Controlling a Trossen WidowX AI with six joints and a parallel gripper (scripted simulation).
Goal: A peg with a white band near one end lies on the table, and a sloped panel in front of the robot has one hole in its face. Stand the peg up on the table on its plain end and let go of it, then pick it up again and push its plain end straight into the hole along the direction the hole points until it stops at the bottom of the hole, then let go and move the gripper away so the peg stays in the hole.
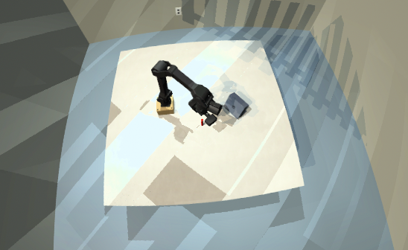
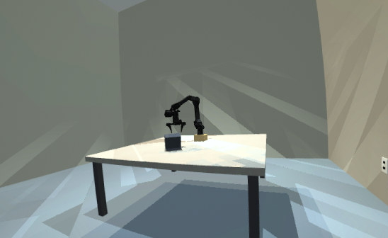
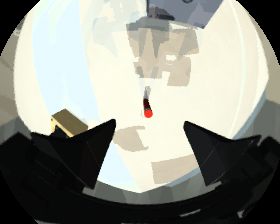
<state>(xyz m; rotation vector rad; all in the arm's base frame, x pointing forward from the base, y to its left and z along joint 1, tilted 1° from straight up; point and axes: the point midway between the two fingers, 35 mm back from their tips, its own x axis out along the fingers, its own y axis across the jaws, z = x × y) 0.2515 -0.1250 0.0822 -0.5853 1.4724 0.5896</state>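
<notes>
The red peg [image 1: 202, 122] [image 3: 148, 114] stands upright on the table, its red top end facing the wrist camera. Its white band cannot be made out. My gripper [image 2: 176, 132] [image 3: 151, 123] is open and empty, pointing down above the table. In the wrist view the peg shows between and slightly beyond the two fingertips, lower than them. The blue-grey sloped panel [image 1: 237, 106] [image 2: 173, 142] [image 3: 178, 14] stands on the far side of the peg. Part of its hole shows at the top edge of the wrist view. The peg is not visible in the exterior view.
The arm's wooden base block [image 1: 165, 109] [image 2: 200, 137] [image 3: 71, 121] stands on the table [image 1: 205, 167] [image 2: 224, 156]. The panel is close to the gripper on one side. Shadows and bright light patches cross the tabletop.
</notes>
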